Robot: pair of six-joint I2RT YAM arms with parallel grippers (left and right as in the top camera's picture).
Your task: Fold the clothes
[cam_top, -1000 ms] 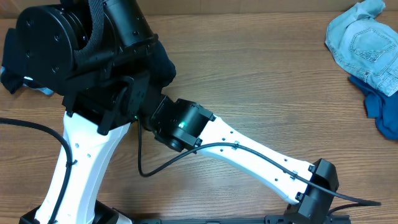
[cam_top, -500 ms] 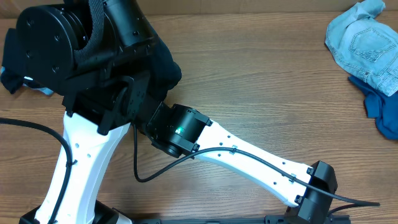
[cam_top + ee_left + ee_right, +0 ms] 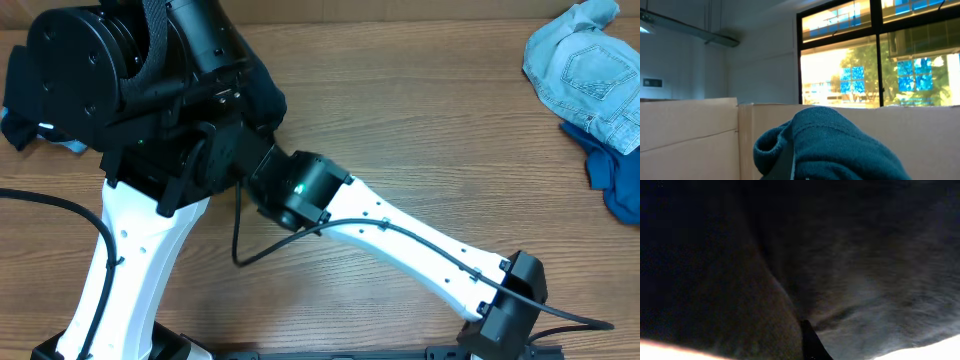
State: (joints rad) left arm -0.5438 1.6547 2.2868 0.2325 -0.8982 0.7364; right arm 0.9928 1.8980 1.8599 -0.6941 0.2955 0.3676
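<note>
The dark navy shirt [image 3: 266,98] hangs from the raised left gripper above the far-left part of the wooden worktop [image 3: 420,110]. Most of it is hidden beneath the bulky black left arm [image 3: 120,90]. From overhead only a rounded dark lobe shows on the arm's right side, and a separate dark pile lies at the worktop's left edge. Seen from above it reads as almost black and plain. In the left wrist view the same cloth looks deep teal, soft and knit-like, with a rolled, stitched hem curling over the top of the bundle.

The left gripper [image 3: 789,169] is closed on that bundle. It holds the cloth lifted in front of the camera, against a cardboard wall [image 3: 690,145] and bright windows [image 3: 875,55].

The white right arm [image 3: 400,230] reaches in from the near-right edge, and its wrist is tucked under the left arm. The right gripper [image 3: 812,342] is closed too. Dark fabric fills its whole view and creases run down to the one visible fingertip, so it appears to have a fold of the shirt pinched, though the picture is very dim.

A crumpled pale denim piece [image 3: 585,65] sits at the far-right corner with a stitched back pocket facing up. A mid-blue piece [image 3: 612,182] lies along the right edge, touching the denim on its near side. A small pale patch [image 3: 60,143] on the separate pile at the left edge is too small to read.
</note>
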